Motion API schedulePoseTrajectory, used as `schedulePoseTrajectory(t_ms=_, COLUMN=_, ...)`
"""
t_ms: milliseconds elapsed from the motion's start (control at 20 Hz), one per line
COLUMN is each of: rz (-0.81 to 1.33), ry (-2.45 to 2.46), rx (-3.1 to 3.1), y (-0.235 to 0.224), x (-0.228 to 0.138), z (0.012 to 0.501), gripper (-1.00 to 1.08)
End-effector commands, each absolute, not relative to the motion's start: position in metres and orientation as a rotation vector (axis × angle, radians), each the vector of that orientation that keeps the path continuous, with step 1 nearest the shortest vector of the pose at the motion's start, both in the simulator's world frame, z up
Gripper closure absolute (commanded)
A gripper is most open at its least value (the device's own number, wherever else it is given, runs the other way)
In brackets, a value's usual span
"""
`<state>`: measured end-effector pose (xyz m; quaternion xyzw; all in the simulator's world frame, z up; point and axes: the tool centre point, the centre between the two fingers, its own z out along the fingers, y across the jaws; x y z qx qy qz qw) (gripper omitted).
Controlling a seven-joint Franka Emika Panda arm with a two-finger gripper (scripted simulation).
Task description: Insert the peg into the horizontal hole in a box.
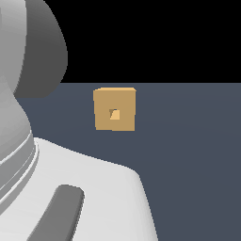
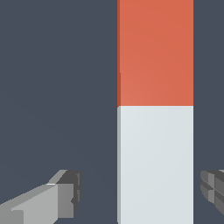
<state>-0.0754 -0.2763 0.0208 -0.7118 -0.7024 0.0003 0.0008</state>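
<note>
The tan box [image 1: 115, 109] stands on the dark grey-blue floor in the exterior view, with its small square hole [image 1: 114, 114] facing the camera. The peg is hidden in that view behind the arm's white body. In the wrist view the peg [image 2: 155, 109] lies on the floor, its far half red-orange and its near half pale grey-white. My gripper [image 2: 142, 192] is open and straddles the pale half: one finger [image 2: 65, 197] stands well off one side, the other finger [image 2: 214, 190] just off the opposite side. Neither finger touches the peg.
The arm's large white links [image 1: 56, 188] fill the exterior view's left and lower part. Dark floor [image 1: 188, 141] stretches around the box, with black background beyond it.
</note>
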Motion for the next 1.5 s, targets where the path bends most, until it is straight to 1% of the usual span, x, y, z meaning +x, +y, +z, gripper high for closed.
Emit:
schedulePoseTrajectory(t_ms=0, rz=0.000, ry=-2.207, rx=-2.236, y=-0.277, x=-0.074, z=0.018, gripper=-0.92)
schedulePoseTrajectory(t_ms=50, rz=0.000, ry=-2.207, rx=-2.236, y=-0.277, x=-0.074, z=0.017, gripper=-0.92)
schedulePoseTrajectory(t_ms=100, rz=0.000, ry=-2.207, rx=-2.236, y=-0.277, x=-0.074, z=0.017, gripper=1.08)
schedulePoseTrajectory(t_ms=650, rz=0.000, ry=-2.207, rx=-2.236, y=-0.276, x=-0.074, z=0.018, gripper=1.08)
schedulePoseTrajectory(t_ms=850, rz=0.000, ry=-2.206, rx=-2.237, y=-0.267, x=-0.073, z=0.019, gripper=1.08)
schedulePoseTrajectory(t_ms=1150, rz=0.000, ry=-2.202, rx=-2.241, y=-0.230, x=-0.070, z=0.025, gripper=1.08)
schedulePoseTrajectory(t_ms=1450, rz=0.000, ry=-2.195, rx=-2.248, y=-0.169, x=-0.063, z=0.036, gripper=1.08)
